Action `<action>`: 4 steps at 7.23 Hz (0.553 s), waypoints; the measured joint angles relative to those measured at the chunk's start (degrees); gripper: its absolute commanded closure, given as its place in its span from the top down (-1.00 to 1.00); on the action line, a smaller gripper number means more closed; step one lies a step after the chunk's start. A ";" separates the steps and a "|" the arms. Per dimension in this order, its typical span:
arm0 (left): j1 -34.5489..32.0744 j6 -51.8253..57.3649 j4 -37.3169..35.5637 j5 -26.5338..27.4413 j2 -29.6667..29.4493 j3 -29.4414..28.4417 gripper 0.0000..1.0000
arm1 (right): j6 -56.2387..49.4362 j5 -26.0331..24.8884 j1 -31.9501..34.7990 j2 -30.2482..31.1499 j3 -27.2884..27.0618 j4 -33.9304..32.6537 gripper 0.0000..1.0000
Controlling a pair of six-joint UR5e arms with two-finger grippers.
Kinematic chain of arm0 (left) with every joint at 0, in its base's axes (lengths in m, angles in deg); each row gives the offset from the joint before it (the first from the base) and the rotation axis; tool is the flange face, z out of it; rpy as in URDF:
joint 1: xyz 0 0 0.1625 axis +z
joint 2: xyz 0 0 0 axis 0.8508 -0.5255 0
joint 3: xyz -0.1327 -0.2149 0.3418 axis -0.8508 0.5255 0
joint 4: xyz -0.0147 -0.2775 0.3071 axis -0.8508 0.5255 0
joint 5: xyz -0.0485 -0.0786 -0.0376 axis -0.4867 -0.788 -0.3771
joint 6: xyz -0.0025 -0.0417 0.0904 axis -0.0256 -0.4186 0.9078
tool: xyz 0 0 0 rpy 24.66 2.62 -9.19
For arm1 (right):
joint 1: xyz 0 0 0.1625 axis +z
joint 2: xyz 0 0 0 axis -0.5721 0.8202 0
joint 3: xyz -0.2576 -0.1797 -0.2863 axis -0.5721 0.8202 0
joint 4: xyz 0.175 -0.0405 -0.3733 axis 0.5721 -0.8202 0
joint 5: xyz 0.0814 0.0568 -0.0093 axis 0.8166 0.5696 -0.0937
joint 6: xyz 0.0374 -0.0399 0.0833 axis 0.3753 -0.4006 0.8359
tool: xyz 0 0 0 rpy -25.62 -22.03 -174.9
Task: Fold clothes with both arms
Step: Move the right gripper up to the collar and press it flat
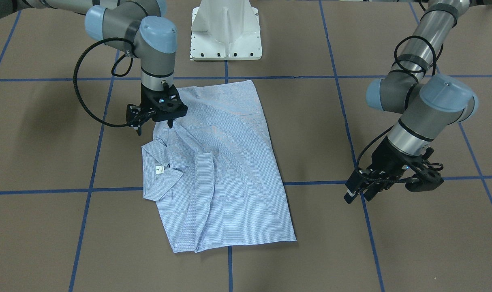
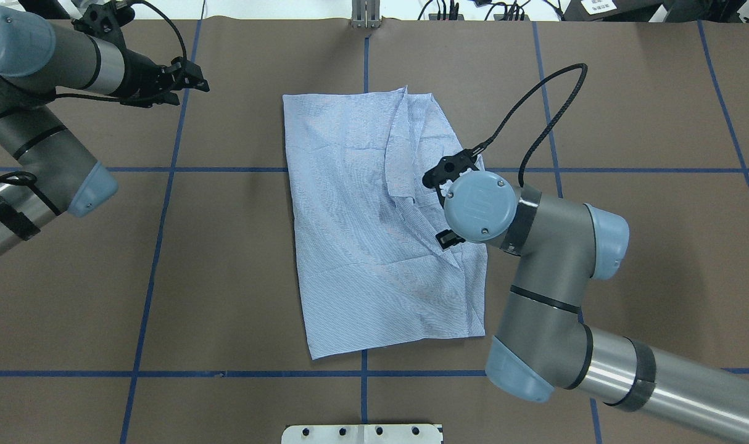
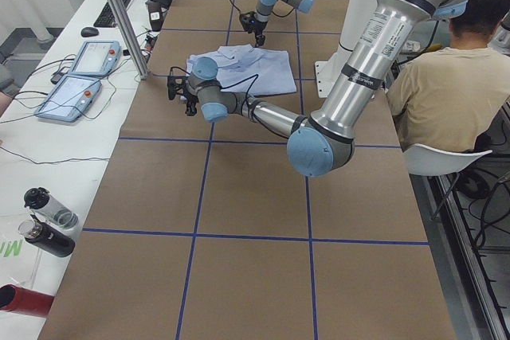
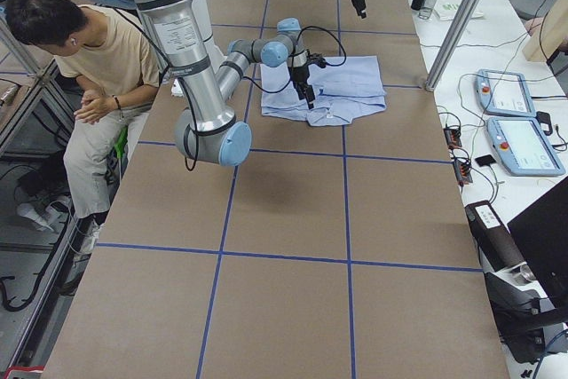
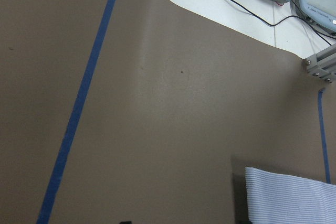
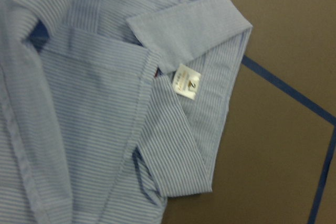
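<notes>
Beside the collar, the right gripper stands at the shirt, its fingers wide open. The left gripper hovers with fingers apart. Soft, light, limp cloth: probably best pinched at seamed edges.

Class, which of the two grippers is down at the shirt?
The right gripper: it sits over the shirt, near the collar. The left gripper hangs over the table, well apart from the shirt.
</notes>
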 measured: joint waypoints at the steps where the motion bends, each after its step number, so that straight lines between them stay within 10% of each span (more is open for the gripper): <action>1: -0.30 0.08 0.10 -0.54 0.61 0.33 0.49 | 1.60 0.01 0.05 -3.15 2.79 0.15 1.00; 4: -0.47 0.13 0.05 -0.83 0.99 0.50 0.49 | 4.47 -0.04 -0.59 -8.81 11.16 3.22 1.00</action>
